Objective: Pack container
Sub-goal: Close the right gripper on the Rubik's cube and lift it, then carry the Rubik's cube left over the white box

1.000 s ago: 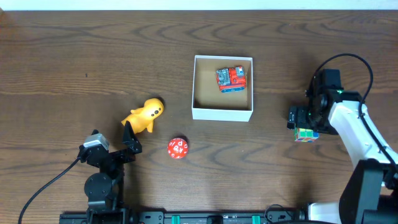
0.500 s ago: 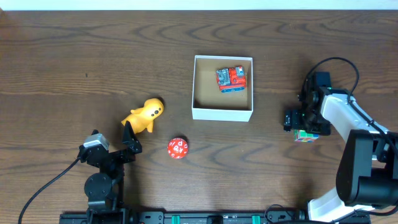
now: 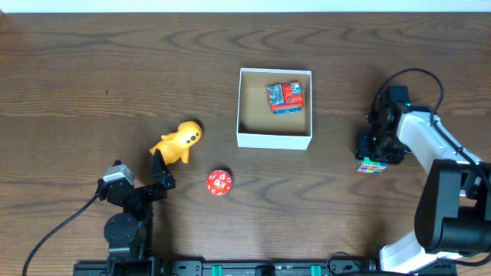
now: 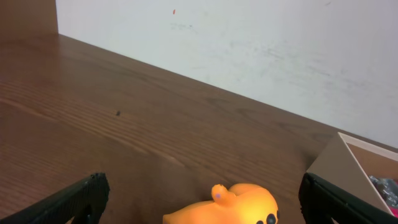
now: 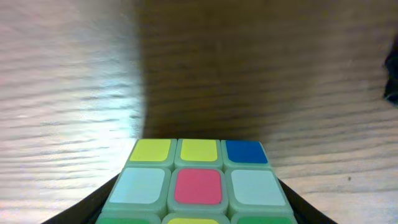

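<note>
The container (image 3: 274, 140) is a white-walled square box with a tan inside, at the table's middle; its corner (image 4: 348, 162) shows in the left wrist view. A red-and-blue toy (image 3: 285, 97) lies in it. At the right, my right gripper (image 3: 372, 153) points down over a colourful puzzle cube (image 3: 370, 164). In the right wrist view the cube (image 5: 198, 185) fills the gap, and both black fingers of the gripper (image 5: 199, 208) press against its sides. My left gripper (image 3: 140, 172) stands open just short of a yellow toy figure (image 3: 178, 140), which lies ahead between the fingers (image 4: 236, 202).
A red die with white marks (image 3: 219, 182) lies on the wood in front of the container. A white wall (image 4: 249, 50) rises behind the table's far edge. The right arm's cable (image 3: 430, 77) loops above the table.
The right gripper's jaws have come together on the puzzle cube, and the cube has shifted slightly to the left. The left arm has not moved.
</note>
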Controlling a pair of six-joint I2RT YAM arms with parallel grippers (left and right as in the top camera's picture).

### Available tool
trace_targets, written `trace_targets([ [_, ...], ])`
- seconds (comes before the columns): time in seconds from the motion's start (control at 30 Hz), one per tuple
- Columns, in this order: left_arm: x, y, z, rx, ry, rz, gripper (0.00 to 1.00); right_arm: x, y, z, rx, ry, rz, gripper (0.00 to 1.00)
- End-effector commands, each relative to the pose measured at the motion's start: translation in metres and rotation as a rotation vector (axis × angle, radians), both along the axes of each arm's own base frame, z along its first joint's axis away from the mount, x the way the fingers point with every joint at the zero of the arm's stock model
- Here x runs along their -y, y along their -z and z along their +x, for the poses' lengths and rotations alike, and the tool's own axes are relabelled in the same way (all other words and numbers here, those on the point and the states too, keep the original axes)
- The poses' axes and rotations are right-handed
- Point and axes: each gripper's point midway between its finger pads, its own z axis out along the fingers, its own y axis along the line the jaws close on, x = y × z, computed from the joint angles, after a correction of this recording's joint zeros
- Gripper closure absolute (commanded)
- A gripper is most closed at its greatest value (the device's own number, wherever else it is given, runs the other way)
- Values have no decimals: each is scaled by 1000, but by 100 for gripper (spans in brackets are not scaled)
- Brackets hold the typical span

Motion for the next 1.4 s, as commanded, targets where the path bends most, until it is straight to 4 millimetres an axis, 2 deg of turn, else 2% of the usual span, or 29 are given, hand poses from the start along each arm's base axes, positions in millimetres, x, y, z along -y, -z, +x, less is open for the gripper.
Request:
trace_targets([
  [0.0,-1,18,-1,-53,-5,15,2,-14,-28,33,91,-12,80,47],
  [0.13,-1,18,-1,-53,-5,15,2,-29,-57,52,136,-35,128,47],
  [0.37,-1,18,-1,-53,-5,15,2,-80,-108,83,246,-125,221,50],
  [0.47,-1,18,-1,-53,-5,15,2,-115,-132,95,309,-195,241,51],
  [0.67,-1,18,-1,-53,-5,15,2,-177,-163,106,425,-349,275,55],
  [0.87,-1,18,-1,-53,-5,15,2,-237,-179,113,552,-462,322,61],
  [1.0,-1,18,-1,-53,-5,15,2,-257,-187,117,614,-459,305,63],
  [1.13,-1,18,-1,-53,-5,15,2,-273,-190,114,640,-482,299,68],
  [1.37,-1,18,-1,-53,-5,15,2,-275,-175,105,620,-448,237,73],
])
